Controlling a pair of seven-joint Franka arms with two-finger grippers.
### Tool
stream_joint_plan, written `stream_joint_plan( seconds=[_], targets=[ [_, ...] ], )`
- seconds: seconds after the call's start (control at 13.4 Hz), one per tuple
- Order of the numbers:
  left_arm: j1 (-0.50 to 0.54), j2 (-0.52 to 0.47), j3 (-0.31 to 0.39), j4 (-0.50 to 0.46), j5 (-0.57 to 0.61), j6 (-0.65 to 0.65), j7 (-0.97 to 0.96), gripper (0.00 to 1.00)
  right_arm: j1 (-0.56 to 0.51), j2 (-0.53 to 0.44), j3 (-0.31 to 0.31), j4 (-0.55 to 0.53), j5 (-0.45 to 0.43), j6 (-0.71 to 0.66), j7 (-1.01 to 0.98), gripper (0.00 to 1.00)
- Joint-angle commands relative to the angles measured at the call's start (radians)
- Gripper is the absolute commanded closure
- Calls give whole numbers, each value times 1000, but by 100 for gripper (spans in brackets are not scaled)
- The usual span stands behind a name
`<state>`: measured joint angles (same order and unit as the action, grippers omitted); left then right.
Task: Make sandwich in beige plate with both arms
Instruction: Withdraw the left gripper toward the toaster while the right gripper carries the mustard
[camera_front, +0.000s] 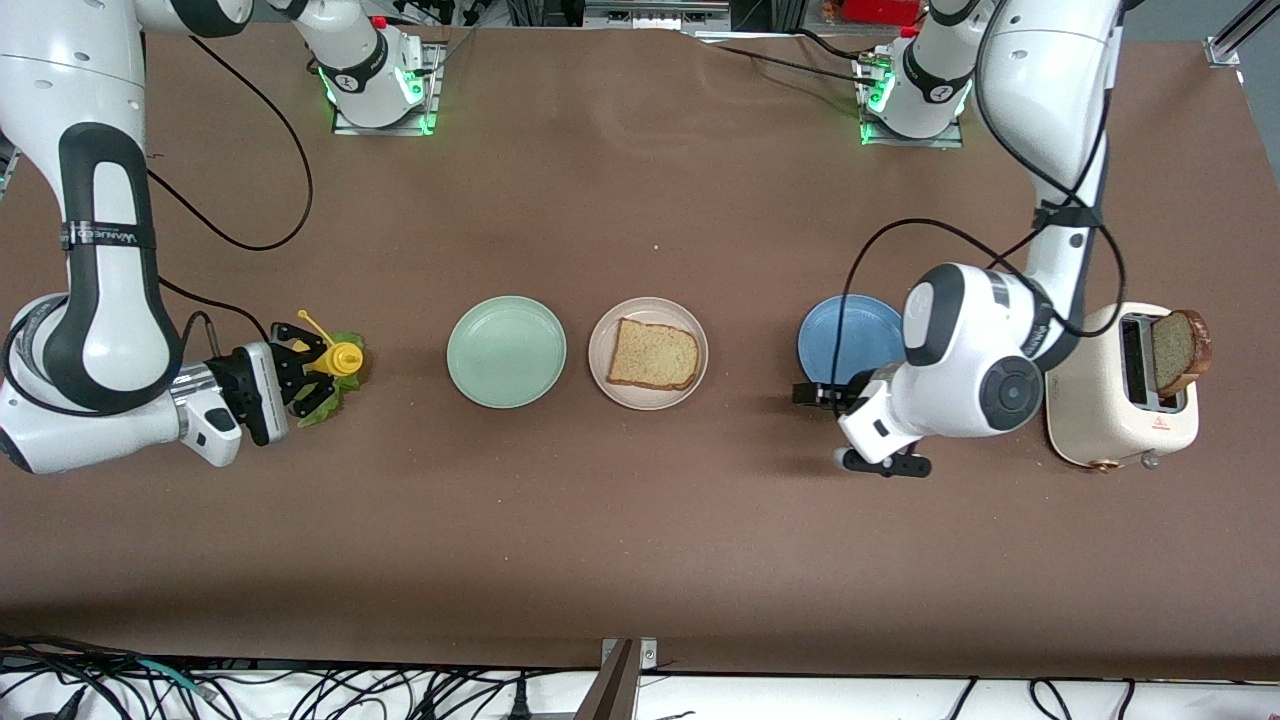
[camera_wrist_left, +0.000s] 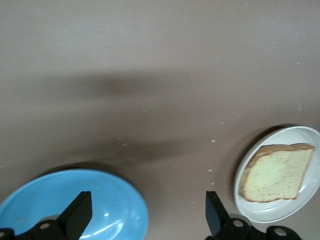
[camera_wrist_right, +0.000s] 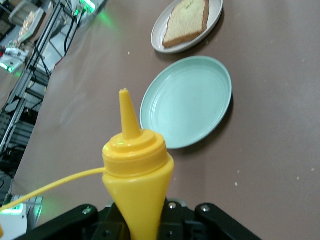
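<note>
The beige plate sits mid-table with one toast slice on it. A second toast slice sticks out of the toaster. A green lettuce leaf lies on the table under my right gripper, which is shut on a yellow squeeze bottle. The right wrist view shows that bottle, the beige plate and its toast. My left gripper is open and empty, well above the table by the blue plate's edge. The left wrist view shows its gripper and the toast.
A mint-green plate sits between the beige plate and the bottle. The blue plate lies between the beige plate and the toaster. The toaster stands at the left arm's end of the table. Black cables trail from both arms.
</note>
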<state>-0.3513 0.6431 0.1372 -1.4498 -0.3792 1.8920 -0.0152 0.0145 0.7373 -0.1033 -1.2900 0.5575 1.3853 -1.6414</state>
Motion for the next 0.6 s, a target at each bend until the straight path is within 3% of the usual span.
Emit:
stream_joint_plan(
  seconds=[0.0,0.22,0.52],
  targets=[
    [50,-49,-7,-1,98,-66,0,0,71,-19,5,23,-114,-19,21,100],
    [110,-86,-8,2,154,-119,6,0,163,-30,5,23,-186,-12,118,100],
    [155,-143,-8,5,244,-163,6,0,373,-29,2,21,-329,56,338,100]
  ],
)
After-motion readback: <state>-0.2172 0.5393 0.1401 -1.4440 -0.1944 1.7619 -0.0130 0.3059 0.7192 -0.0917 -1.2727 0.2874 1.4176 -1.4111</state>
